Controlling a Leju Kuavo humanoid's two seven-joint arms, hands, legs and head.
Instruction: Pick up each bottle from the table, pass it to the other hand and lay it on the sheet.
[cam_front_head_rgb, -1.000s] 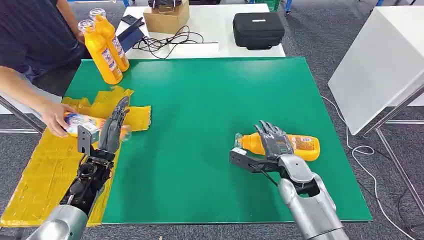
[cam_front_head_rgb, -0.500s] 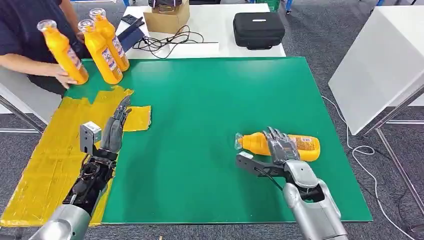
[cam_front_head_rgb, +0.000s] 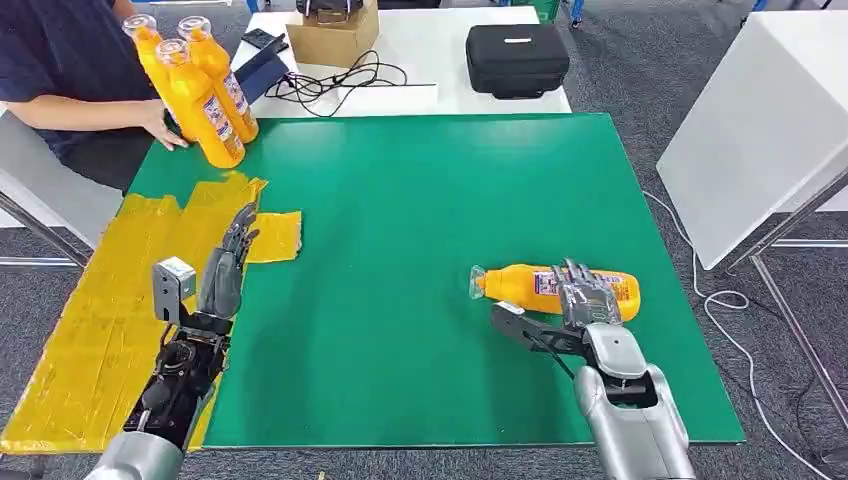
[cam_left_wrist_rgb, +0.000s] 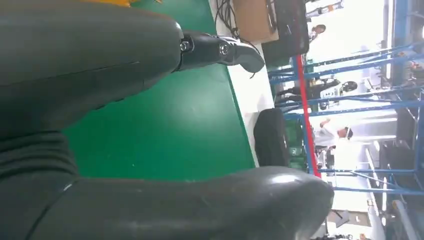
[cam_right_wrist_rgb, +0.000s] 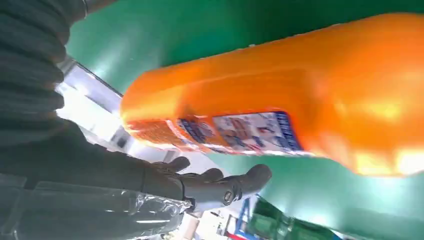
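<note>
We see our left hand, thick grey thumb and darker fingers spread empty above the green table mat; a black zippered case lies beyond the mat's edge.

Left robot hand flat, fingers extended and apart — right robot hand spread, empty.
</note>
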